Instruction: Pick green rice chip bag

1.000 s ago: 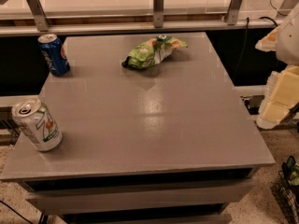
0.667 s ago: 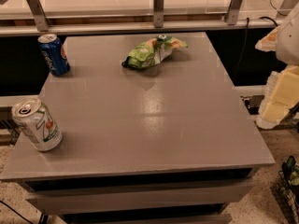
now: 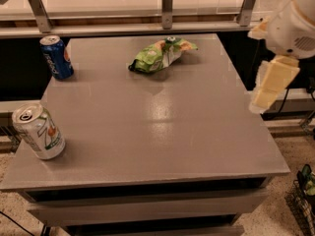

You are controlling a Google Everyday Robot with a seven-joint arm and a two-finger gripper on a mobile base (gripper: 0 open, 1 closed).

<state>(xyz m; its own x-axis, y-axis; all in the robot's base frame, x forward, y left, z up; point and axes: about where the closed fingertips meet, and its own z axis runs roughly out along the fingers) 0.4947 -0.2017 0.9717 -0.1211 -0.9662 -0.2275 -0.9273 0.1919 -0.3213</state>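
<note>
1. Crumpled lime-green foil rice chip bag (image 3: 160, 55) with white and orange patches: it lies on its side at the far middle of the flat grey surface (image 3: 162, 132). Its dark end points toward the left, and nothing touches it.
2. Cream-coloured end effector (image 3: 266, 90) below a rounded white arm housing (image 3: 295, 26): it hangs beyond the right edge of the surface, well apart from the bag and holding nothing that can be seen. It is released.
3. Blue cylindrical soda can (image 3: 56, 57): it stands upright at the far left corner, level with the bag but well apart from it.
4. White-and-green soda can (image 3: 38, 132): it stands at the near left edge, tilted slightly, with its silver top showing.
5. Grey metal rail with upright posts (image 3: 168, 6): it runs along behind the far edge of the surface.
</note>
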